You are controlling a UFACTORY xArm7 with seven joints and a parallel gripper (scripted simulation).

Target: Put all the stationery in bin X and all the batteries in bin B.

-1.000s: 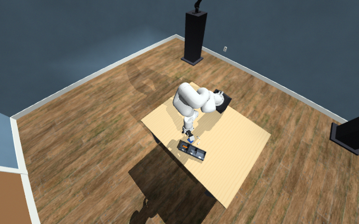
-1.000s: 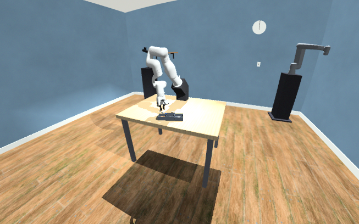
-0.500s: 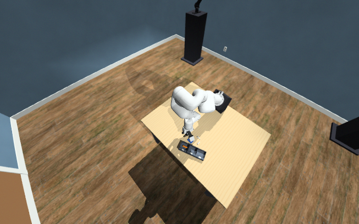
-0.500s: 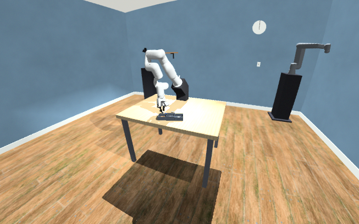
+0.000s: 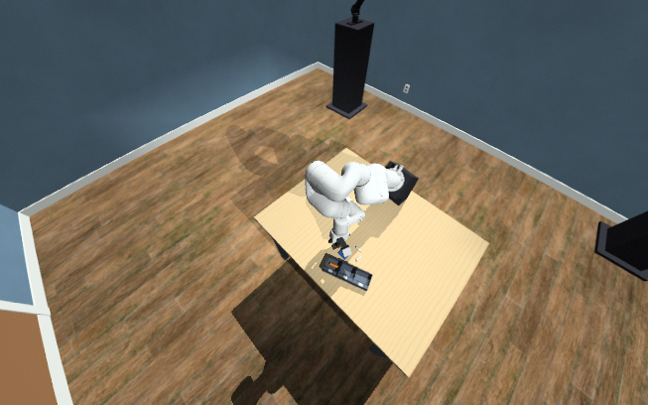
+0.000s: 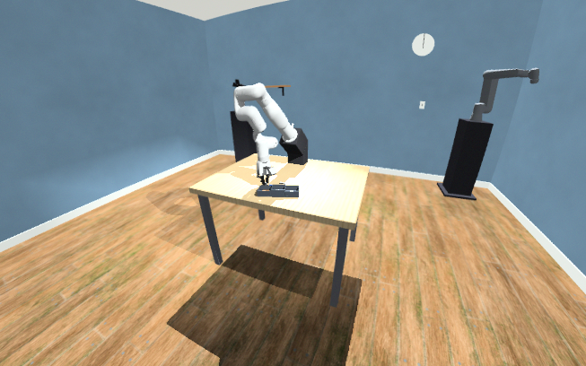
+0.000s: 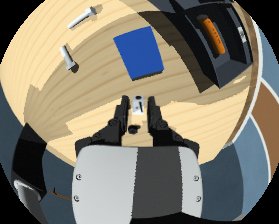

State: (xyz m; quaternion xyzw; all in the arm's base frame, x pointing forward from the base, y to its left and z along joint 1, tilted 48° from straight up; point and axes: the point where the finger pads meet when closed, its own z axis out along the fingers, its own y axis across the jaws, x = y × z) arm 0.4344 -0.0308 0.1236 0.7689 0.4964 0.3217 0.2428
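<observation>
Bins (image 5: 344, 278) (image 6: 284, 193) (image 7: 229, 75), dark grey and box-shaped, stand in a row on the pale wooden table (image 5: 416, 261) (image 6: 327, 186) (image 7: 35, 85) in the top view. A long orange thing (image 5: 333, 265) (image 7: 212, 35) lies in an end bin.

In the outside view, the black-fingered gripper (image 5: 338, 245) (image 6: 264, 181) (image 7: 137, 104) points down near the bins.

In the wrist view, its jaws are part-way apart, with nothing pinched. A small whitish block with black marks (image 7: 137, 106) shows in the gap. A flat blue block (image 7: 139, 52) and two silvery metal bolts (image 7: 81, 18) lie outside the bins.

A light wood table (image 5: 432, 251) (image 6: 331, 190) (image 7: 25, 90) holds dark bins (image 5: 344, 280) (image 6: 281, 192) (image 7: 229, 76) near its near edge. A blue block (image 7: 139, 52) and bolts (image 5: 358, 258) (image 7: 67, 57) lie behind.
</observation>
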